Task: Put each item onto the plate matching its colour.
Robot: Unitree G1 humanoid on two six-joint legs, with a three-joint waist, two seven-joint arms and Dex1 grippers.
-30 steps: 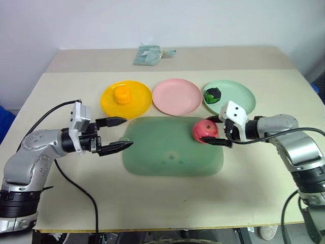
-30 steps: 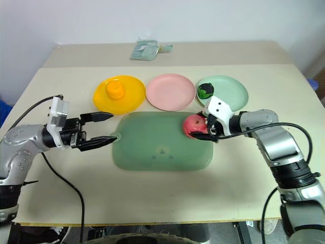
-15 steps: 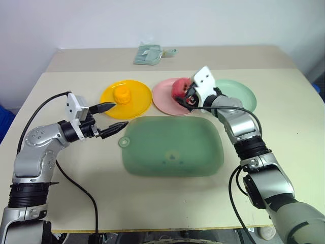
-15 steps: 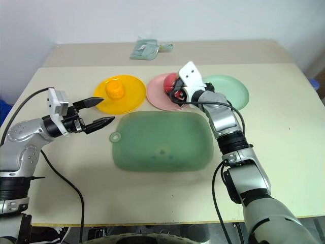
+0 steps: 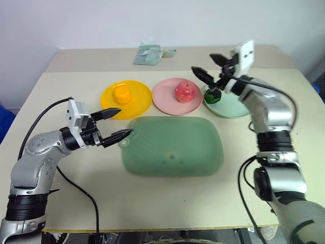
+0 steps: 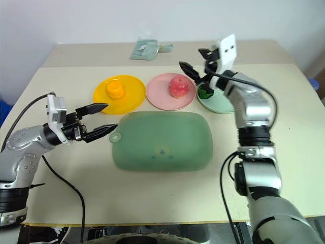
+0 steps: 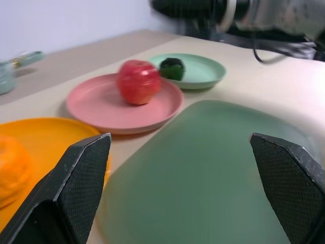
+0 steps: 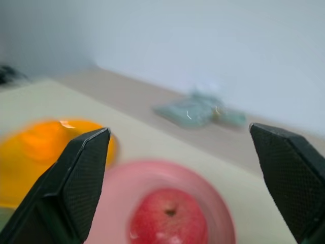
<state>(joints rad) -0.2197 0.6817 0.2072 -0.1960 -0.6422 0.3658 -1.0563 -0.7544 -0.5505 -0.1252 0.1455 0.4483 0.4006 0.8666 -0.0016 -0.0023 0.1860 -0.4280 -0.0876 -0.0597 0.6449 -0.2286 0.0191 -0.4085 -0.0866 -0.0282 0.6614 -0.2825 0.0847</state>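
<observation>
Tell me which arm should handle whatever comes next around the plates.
Every item already sits on its matching plate, so nothing is left to sort. For anything further there, the right: the right gripper hangs open above the pink plate and the apple. The left gripper hovers open by the mat's corner.

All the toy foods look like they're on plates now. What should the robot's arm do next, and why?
Probably pull the right gripper back to rest. It hangs open and empty above the plates. The apple sits on the pink plate, the yellow fruit on the yellow plate, and the green ball on the mint plate, so nothing seems left to sort.
</observation>
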